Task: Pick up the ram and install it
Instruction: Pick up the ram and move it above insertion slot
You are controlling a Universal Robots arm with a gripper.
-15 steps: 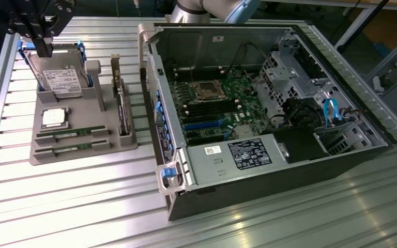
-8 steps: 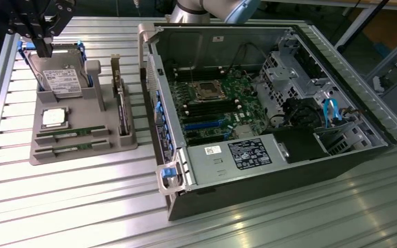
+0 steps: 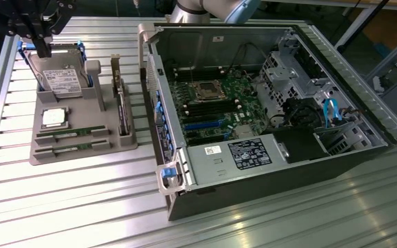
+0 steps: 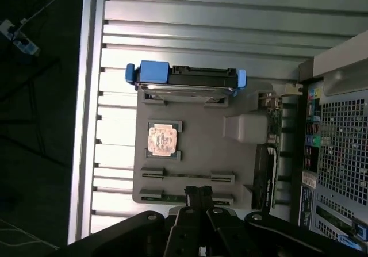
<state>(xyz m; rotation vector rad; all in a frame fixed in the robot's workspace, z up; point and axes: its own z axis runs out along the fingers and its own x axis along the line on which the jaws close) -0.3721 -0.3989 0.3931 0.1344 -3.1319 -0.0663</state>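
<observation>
The tool (image 3: 39, 40) hangs high over the gray tray (image 3: 81, 111) near the table's (image 3: 81, 206) far corner on the exterior view's left, touching nothing. In the wrist view its fingertips (image 4: 192, 195) sit close together, a narrow grip with nothing between them.

Both sticks of ram stand on their long edges in the tray's slots, side by side. The first ram stick (image 3: 71, 133) (image 4: 187, 177) is just beside the processor (image 3: 54, 118) (image 4: 163, 139). The second ram stick (image 3: 71, 150) (image 4: 167, 198) is at the tray's end nearest the table's front edge.

A hard drive (image 3: 64, 77) (image 4: 187, 84) with blue rails stands upright at the tray's far end, and an expansion card (image 3: 121, 108) (image 4: 264, 176) stands on edge along the side facing the open computer case (image 3: 205, 44).
</observation>
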